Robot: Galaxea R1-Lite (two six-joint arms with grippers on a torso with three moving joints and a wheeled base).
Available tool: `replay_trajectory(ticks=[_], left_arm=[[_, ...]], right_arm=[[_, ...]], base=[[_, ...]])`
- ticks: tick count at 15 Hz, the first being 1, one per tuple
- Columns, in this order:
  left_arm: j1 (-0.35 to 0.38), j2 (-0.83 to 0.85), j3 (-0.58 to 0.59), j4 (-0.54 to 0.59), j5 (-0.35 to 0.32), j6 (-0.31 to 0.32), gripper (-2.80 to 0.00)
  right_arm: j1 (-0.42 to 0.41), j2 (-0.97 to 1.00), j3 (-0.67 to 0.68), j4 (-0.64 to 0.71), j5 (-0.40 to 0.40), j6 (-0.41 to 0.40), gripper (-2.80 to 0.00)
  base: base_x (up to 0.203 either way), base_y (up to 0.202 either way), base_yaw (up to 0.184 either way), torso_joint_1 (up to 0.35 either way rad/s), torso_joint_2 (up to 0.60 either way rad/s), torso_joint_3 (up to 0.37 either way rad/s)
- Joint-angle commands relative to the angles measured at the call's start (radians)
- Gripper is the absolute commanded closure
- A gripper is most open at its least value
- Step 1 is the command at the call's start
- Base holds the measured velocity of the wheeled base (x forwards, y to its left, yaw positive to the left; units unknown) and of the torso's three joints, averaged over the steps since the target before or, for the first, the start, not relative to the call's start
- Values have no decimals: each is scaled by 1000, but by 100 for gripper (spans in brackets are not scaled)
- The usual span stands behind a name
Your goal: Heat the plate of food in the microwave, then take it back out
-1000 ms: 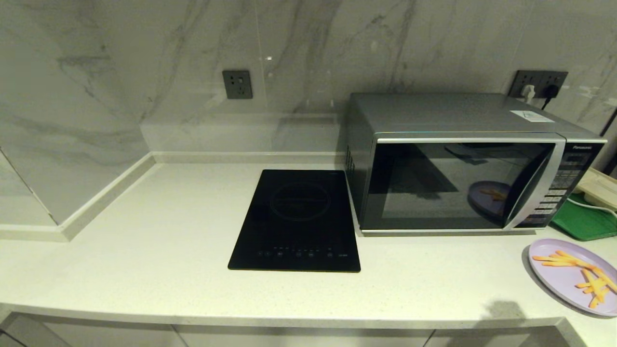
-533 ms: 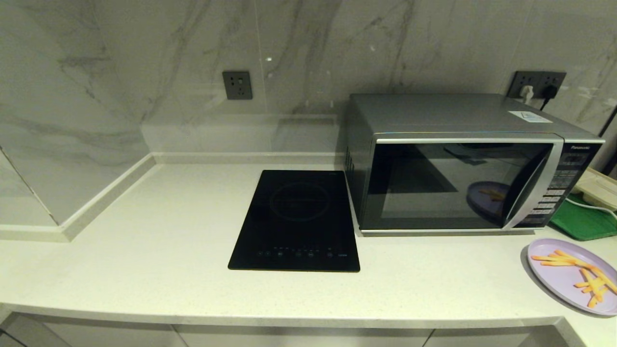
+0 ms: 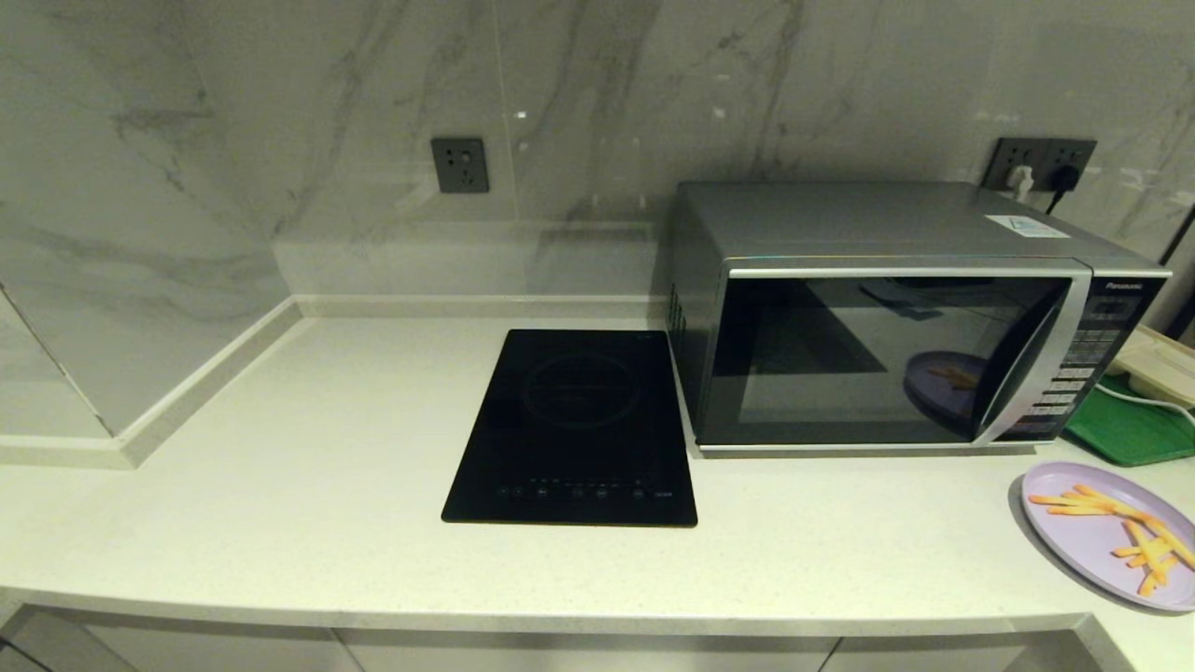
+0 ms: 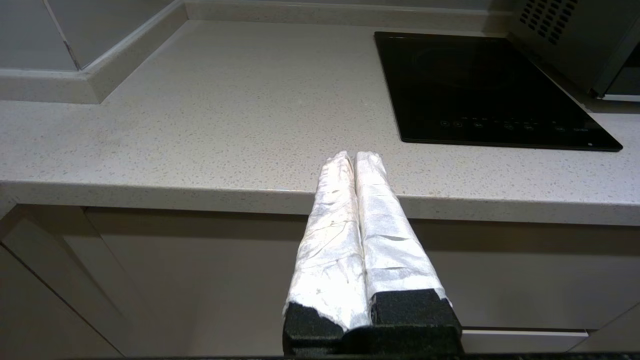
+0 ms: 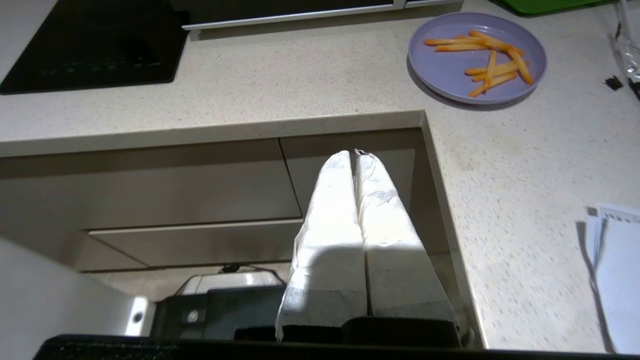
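At the bench's front right corner, the round, shallow, pale lilac plate of food (image 3: 1111, 535), carrying thin orange-yellow sticks, lies flat on the speckled white stone bench (image 3: 280, 485). The large silver-grey boxy microwave (image 3: 896, 317) stands behind it along the rear right edge, its dark glass door closed. A flat black glass cooktop (image 3: 574, 425) lies just beside the microwave toward the bench's middle. A flat green tray (image 3: 1130, 425) sits at the right edge, near the plate. My left hand (image 4: 356, 156) hangs above and in front of the front edge, clenched with its white-wrapped fingers pressed together, grasping nothing. My right hand (image 5: 356, 154) hangs off the front edge near the inner corner, likewise clenched and empty, well apart from the plate.
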Motion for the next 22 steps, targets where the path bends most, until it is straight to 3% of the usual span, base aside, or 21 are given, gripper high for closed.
replay_trajectory(ticks=[1,4,6,11,13,22], left_arm=[[0,0,0,-1,0,0,0],[0,0,0,-1,0,0,0],[0,0,0,-1,0,0,0],[0,0,0,-1,0,0,0],[0,0,0,-1,0,0,0],[0,0,0,-1,0,0,0]], right_arm=[[1,-63,241,-205,-1,-11,0],[1,-148,498,-422,2,-21,0],[2,-158,574,-469,12,-15,0],[2,-158,824,-880,9,-73,0],[2,-158,885,-979,7,-104,0],[2,-158,890,-993,8,-101,0]], base=[[0,0,0,0,0,0],[0,0,0,0,0,0],[0,0,0,0,0,0],[0,0,0,0,0,0],[0,0,0,0,0,0],[0,0,0,0,0,0]])
